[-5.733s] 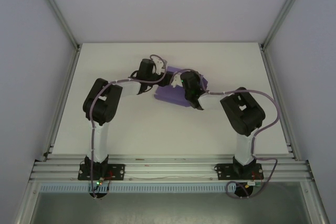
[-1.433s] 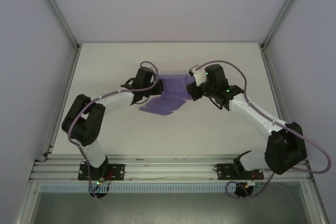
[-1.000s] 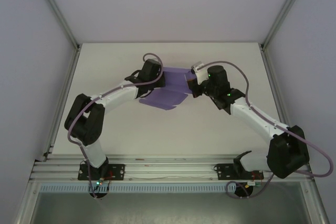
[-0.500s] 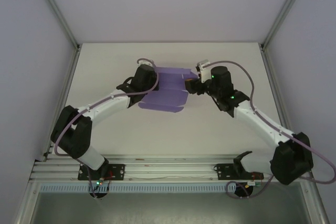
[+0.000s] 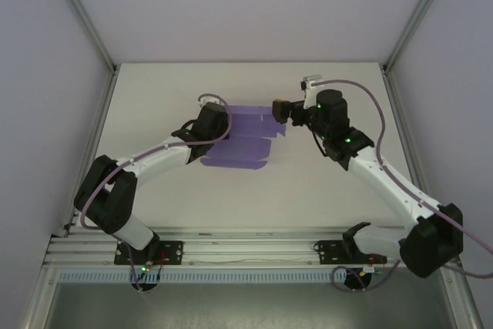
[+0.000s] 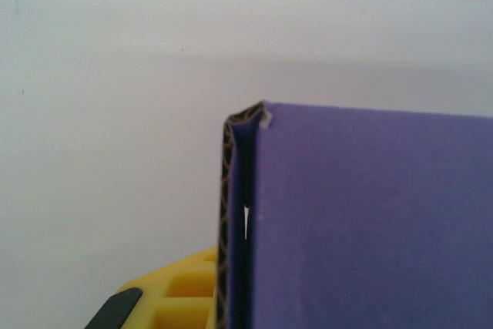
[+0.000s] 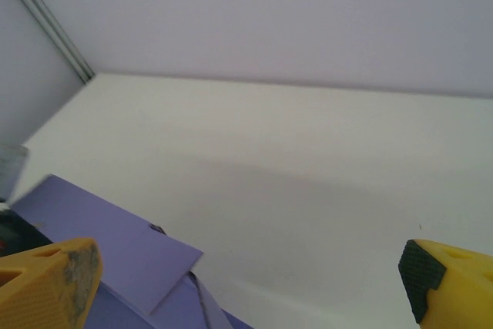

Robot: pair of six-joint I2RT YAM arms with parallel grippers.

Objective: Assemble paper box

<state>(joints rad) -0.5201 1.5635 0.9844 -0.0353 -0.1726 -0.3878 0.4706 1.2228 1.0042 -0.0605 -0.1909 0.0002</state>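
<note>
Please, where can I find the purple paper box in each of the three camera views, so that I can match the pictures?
Top external: the paper box is near the middle of the table.
Left wrist: it fills the lower right of the picture, its corrugated edge on its left side.
Right wrist: it sits in the lower left corner.
Shared landmark: the white table surface around the box.

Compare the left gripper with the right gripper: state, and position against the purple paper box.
Grip: the left gripper is shut on the purple corrugated paper box; the right gripper stands wide open, clamping nothing.
Place: the left gripper is at the box's left edge, the right gripper by its far right corner.
Shared: both have yellow fingers with black pads, and both are close to the box.
</note>
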